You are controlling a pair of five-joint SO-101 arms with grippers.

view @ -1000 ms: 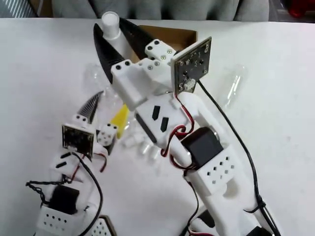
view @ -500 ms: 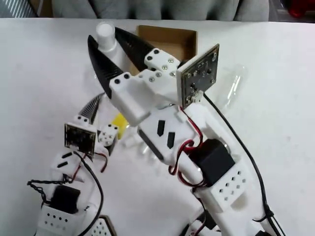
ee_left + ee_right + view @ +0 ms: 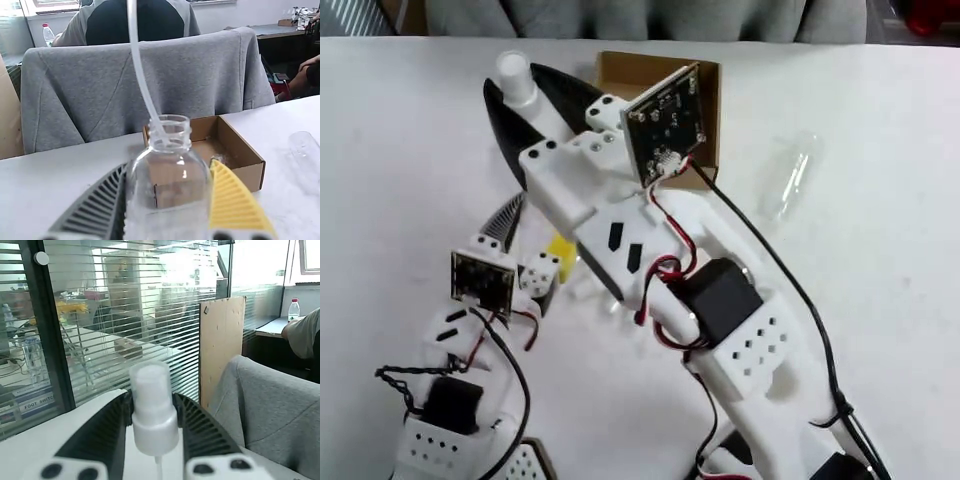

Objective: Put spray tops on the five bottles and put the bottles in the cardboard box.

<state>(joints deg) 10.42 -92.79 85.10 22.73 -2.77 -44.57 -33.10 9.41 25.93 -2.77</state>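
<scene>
Two grippers: both are loaded, and they meet over the white tabletop (image 3: 880,250) just in front of the cardboard box.
Left gripper (image 3: 167,200): nearest of all, closed around the body of a clear bottle (image 3: 167,170), grey finger on one side and yellow on the other.
Bottle: upright with its mouth to the ceiling, long axis vertical, no cap on it yet.
Dip tube (image 3: 142,75): the tip sits just inside the neck, but it comes in on a lean, off the bottle's axis.
Right gripper (image 3: 515,85): higher up, black fingers pinched shut on the white spray top (image 3: 152,405), which has its nozzle end up and its tube hanging below.
Risk, tube: it could buckle or catch on the glassy wall if pushed down at this slant, I'd say.
Risk, cap: a tilted arrival could seat the collar crooked on the rim and leave it loose.
Risk, grip: a downward push may slide the smooth bottle through the left gripper or tip it.
Cardboard box (image 3: 240,145): just behind the bottle, open side up.
Spare bottle (image 3: 788,175): lying on its side beyond the box's right wall, apart from it, with its long axis running near to far.
</scene>
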